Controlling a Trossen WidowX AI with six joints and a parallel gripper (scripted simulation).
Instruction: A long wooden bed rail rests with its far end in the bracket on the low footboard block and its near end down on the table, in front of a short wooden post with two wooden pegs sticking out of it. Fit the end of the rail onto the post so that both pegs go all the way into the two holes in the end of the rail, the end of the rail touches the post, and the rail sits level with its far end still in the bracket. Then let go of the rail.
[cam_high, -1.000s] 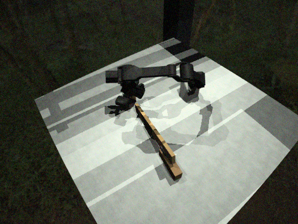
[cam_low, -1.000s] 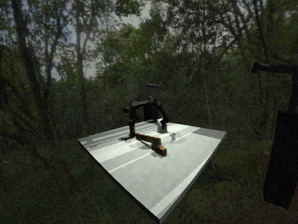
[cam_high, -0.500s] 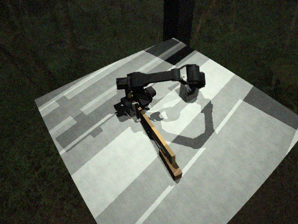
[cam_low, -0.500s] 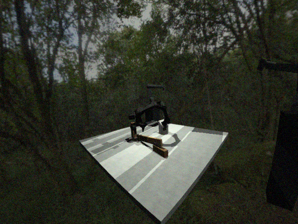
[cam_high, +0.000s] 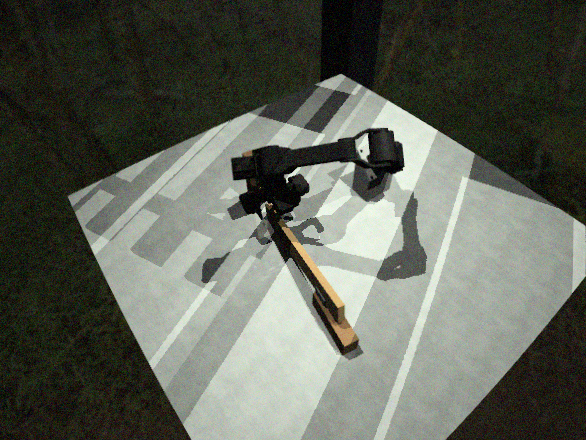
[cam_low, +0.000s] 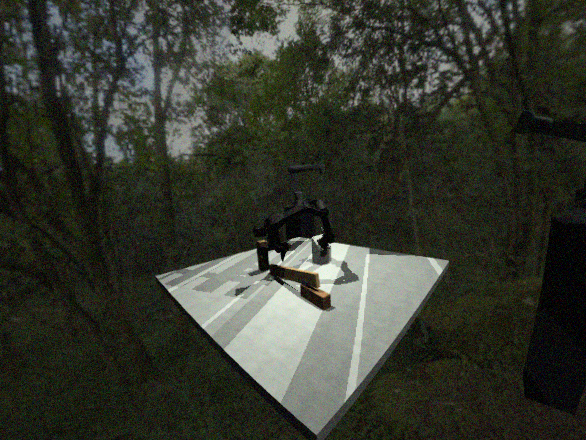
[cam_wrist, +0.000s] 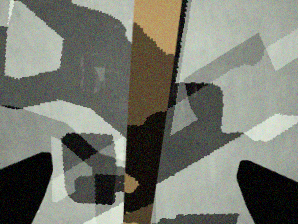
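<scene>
The long wooden rail (cam_high: 312, 270) (cam_low: 300, 276) (cam_wrist: 156, 25) slopes from the footboard block (cam_high: 348, 338) (cam_low: 315, 298) down to the table by the post. Its raised end is over the block; the bracket is too dark to make out. The upright post (cam_high: 248, 153) (cam_low: 263, 257) is mostly behind the arm in the top view; its pegs cannot be made out. My gripper (cam_high: 276, 211) (cam_low: 283, 256) (cam_wrist: 147, 166) is open and empty, above the rail's low end near the post. In the wrist view the rail runs between the two wide-spread fingers, touching neither.
The arm's base (cam_high: 371, 185) (cam_low: 321, 252) stands on the table (cam_high: 250, 380) (cam_low: 300, 380) (cam_wrist: 270, 100) to the right of the post in the top and exterior views. Patchy shadows and pale bands cross the table top. A dark pillar (cam_high: 350, 40) stands behind its back corner.
</scene>
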